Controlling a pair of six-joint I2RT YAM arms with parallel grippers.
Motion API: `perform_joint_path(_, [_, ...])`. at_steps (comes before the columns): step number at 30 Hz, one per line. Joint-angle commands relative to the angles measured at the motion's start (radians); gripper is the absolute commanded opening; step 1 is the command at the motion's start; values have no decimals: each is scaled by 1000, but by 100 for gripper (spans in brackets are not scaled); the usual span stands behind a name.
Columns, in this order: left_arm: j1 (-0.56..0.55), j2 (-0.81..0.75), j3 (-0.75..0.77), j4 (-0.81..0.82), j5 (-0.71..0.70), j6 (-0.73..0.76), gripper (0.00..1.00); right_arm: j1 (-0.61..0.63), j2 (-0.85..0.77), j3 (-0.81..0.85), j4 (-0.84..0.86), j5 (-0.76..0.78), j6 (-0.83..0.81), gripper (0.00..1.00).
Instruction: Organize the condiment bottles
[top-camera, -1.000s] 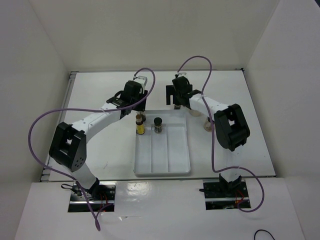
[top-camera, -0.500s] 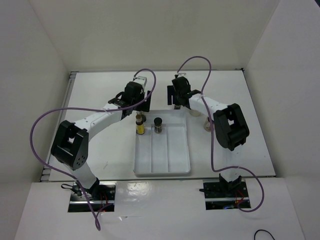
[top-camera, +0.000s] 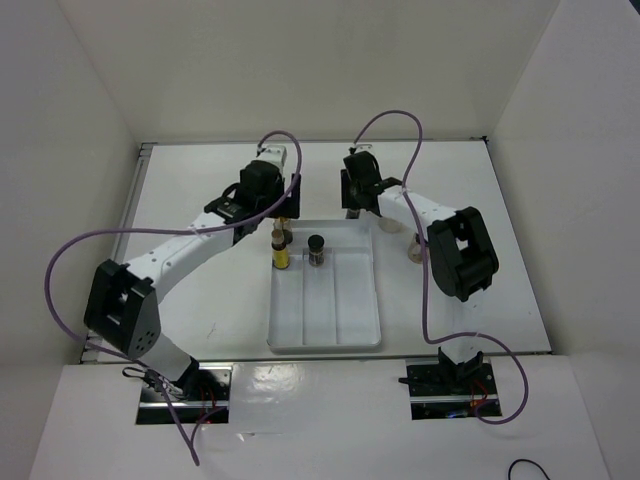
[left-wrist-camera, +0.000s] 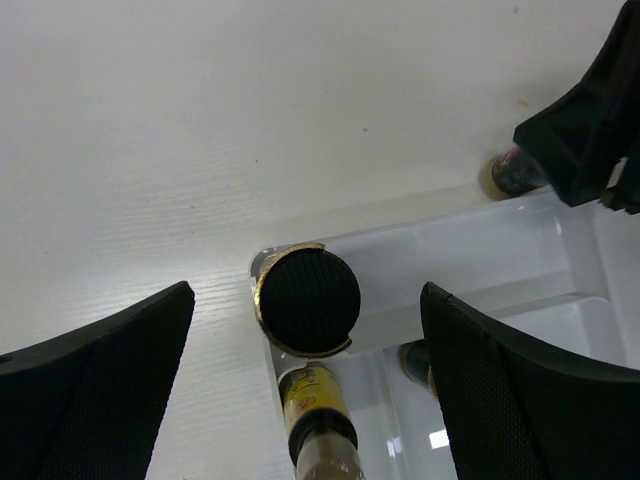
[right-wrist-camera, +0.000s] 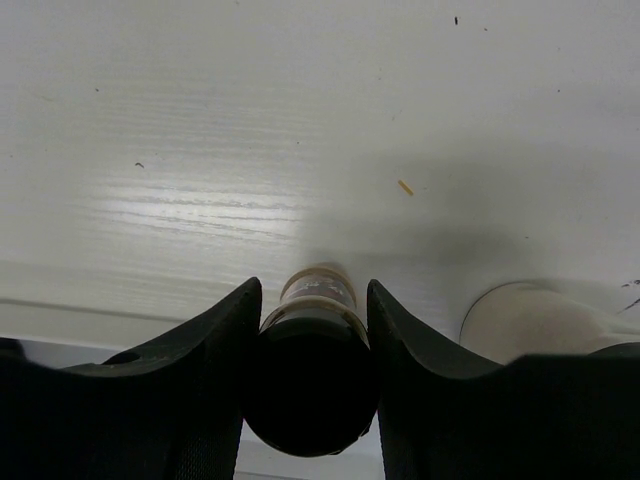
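left gripper (left-wrist-camera: 305, 296): jaws wide, empty, directly above black-capped slim bottle (left-wrist-camera: 300, 312)
right gripper (right-wrist-camera: 310, 300): closed around small dark-capped bottle (right-wrist-camera: 311, 395), just outside far edge of tray (top-camera: 325, 332)
left lane: black-capped slim bottle in far corner, tan-capped slim bottle (left-wrist-camera: 318, 415) just beside
middle lane: dark jar (top-camera: 316, 248)
progress: probably half done
remaining: held bottle, pale bottle (top-camera: 413, 252) on table right of tray

our white table (top-camera: 470, 200)
on it we see a white divided tray (top-camera: 325, 346), with a pale bottle (top-camera: 413, 253) near its right side.
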Motion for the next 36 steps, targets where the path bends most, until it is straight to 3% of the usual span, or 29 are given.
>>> perform_joint_path(1, [-1,-103,-14,32,-53,-44,100,-5,-84,75,-26,31,-23,9])
perform_joint_path(8, [35,-156,-46,-9,-129,-81,100,21,-276,78,-106,65,-41,0])
perform_joint_path(13, [87,-166,-73,-12,-197,-69,100,96,-434,21,-198,91,-31,0])
perform_joint_path(17, [150,-175,-73,-23,-178,-69,100,206,-552,-112,-207,78,-11,0])
perform_joint_path(20, [184,-201,-96,-23,-147,-79,100,240,-638,-226,-155,-40,17,0])
perform_joint_path(31, [244,-288,-147,-23,-116,-80,100,358,-657,-353,-135,-143,101,0])
perform_joint_path(36, [253,-319,-156,-23,-107,-70,100,466,-598,-384,-81,-47,176,0])
